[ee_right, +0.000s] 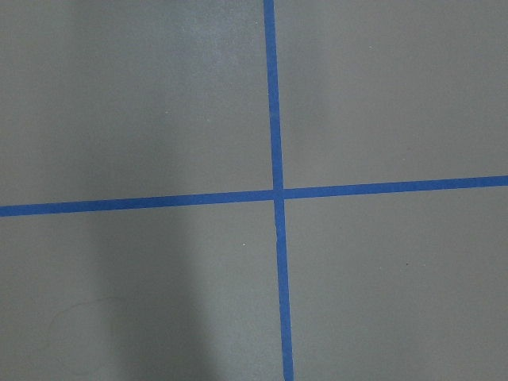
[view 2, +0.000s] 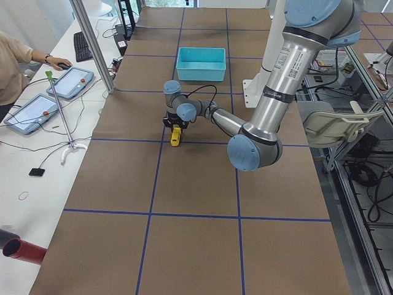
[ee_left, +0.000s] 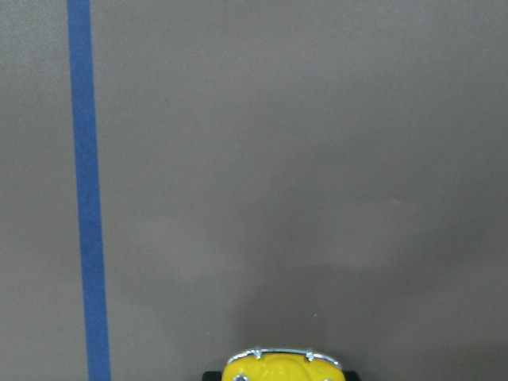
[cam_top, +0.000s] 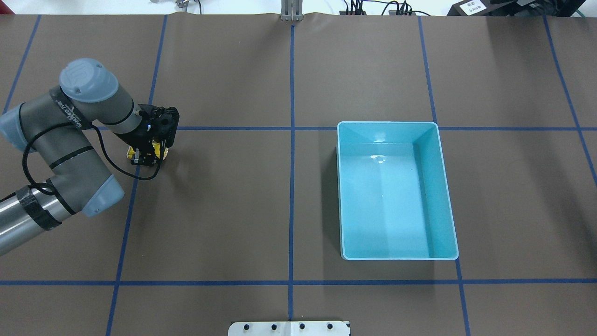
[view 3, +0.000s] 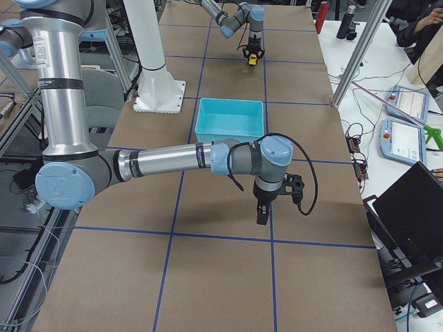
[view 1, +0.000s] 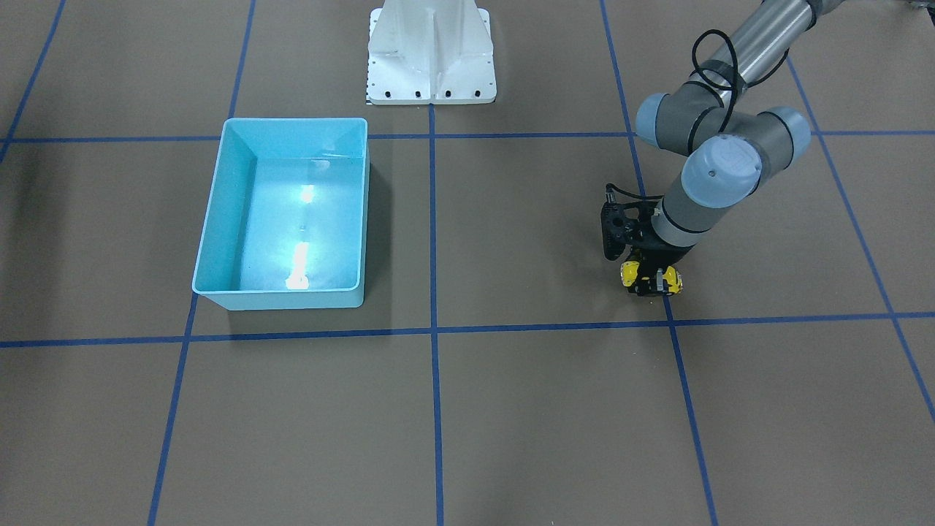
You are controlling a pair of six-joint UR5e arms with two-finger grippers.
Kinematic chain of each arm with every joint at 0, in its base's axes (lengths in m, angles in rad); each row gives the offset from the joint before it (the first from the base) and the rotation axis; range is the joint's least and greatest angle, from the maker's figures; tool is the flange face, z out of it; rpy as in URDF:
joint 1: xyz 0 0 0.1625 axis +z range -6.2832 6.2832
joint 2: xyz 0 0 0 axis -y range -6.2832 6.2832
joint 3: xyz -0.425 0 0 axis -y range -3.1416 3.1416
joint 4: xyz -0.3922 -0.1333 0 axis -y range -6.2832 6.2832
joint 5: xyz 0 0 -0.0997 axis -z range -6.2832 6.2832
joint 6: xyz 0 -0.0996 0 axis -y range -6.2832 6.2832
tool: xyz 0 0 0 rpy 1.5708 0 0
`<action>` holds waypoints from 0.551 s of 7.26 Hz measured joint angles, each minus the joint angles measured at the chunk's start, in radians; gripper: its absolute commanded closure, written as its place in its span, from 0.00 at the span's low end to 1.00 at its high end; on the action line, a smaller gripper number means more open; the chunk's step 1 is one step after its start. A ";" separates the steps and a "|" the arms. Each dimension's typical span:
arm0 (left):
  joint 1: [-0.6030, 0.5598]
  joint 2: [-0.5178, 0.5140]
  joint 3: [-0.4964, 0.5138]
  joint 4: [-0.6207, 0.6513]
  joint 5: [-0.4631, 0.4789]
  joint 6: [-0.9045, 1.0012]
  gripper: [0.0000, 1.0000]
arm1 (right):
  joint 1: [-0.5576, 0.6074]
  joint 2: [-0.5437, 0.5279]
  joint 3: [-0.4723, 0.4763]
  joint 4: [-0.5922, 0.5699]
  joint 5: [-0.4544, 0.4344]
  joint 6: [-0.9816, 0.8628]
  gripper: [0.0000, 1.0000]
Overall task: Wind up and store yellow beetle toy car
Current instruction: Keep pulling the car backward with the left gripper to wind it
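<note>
**Car pinned low for the wind-up**

The left gripper [view 1: 649, 283] straddles the yellow beetle toy car [view 1: 629, 273] with its jaws closed on the car's sides. It sits low on the table [view 1: 511, 409], wheels seemingly down, which would suit dragging the car back to wind it. The light-blue bin [view 1: 207, 241] stands well apart, ready for storing. The right gripper [view 3: 262, 216] hangs off to the side — I cannot tell whether it is wide or narrow.

One yellow beetle toy car [view 1: 628, 273], one light-blue bin [view 1: 277, 298], two arms: left arm [cam_top: 70, 156], right arm [view 3: 173, 160].
</note>
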 measured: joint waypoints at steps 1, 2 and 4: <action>0.000 0.010 -0.002 -0.009 0.001 0.000 1.00 | 0.000 -0.001 0.000 0.000 0.000 0.000 0.00; -0.001 0.023 -0.004 -0.024 0.001 0.000 1.00 | 0.000 -0.002 0.001 0.000 0.000 0.000 0.00; -0.004 0.047 -0.005 -0.053 0.001 0.000 1.00 | 0.000 -0.002 0.000 0.000 0.000 0.000 0.00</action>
